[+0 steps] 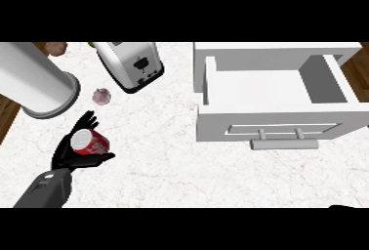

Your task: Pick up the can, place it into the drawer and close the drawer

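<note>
The marbled table [180,161] carries an open white drawer [277,95] at the right. At the near left, the left robot hand [78,150] is open around a red can [89,141]. The right robot hand [349,207] barely shows, its state unclear.

red can [92,141], white drawer [277,88], black robot hand [72,155]

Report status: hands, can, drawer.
Left robot hand open at red can, left side of counter. Right robot hand barely in view. Drawer open, nothing visible inside. Counter between can and drawer bare.

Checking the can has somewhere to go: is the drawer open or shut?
Open. The drawer is pulled out, its white inside bare, the handle toward the robot.
</note>
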Available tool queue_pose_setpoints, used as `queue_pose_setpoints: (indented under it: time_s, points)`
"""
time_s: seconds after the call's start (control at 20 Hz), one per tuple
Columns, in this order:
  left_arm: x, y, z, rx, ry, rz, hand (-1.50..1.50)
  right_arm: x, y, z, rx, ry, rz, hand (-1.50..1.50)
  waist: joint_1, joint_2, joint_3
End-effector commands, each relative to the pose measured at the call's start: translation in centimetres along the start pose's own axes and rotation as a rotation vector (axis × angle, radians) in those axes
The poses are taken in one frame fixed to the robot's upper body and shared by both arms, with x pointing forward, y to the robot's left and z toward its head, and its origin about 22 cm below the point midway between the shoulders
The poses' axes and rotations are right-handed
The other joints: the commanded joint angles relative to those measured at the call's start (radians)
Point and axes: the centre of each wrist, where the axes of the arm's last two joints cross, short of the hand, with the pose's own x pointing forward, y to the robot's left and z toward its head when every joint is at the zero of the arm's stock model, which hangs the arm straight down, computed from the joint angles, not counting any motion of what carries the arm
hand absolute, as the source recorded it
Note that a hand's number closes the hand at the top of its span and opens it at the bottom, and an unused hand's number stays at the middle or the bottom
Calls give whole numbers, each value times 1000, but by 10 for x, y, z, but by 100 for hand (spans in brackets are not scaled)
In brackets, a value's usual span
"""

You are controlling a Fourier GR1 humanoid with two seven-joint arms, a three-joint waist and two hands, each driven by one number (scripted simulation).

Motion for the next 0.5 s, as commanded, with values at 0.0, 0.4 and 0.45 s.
queue_pose_setpoints:
  time_s: [0.0, 0.4, 0.45]
  points:
    - [13, -11, -21, -47, -4, 42, 150, -19, -2, -11, -1, 2, 3, -150, -6, 5, -1]
    - [17, -11, -24, -125, -68, 85, 150, 2, -1, 9, -8, -33, 12, -150, 0, -1, 0]
    - [14, -46, -33, -113, -49, 88, 150, -9, -3, -2, -10, -12, 33, -150, 3, -1, 1]
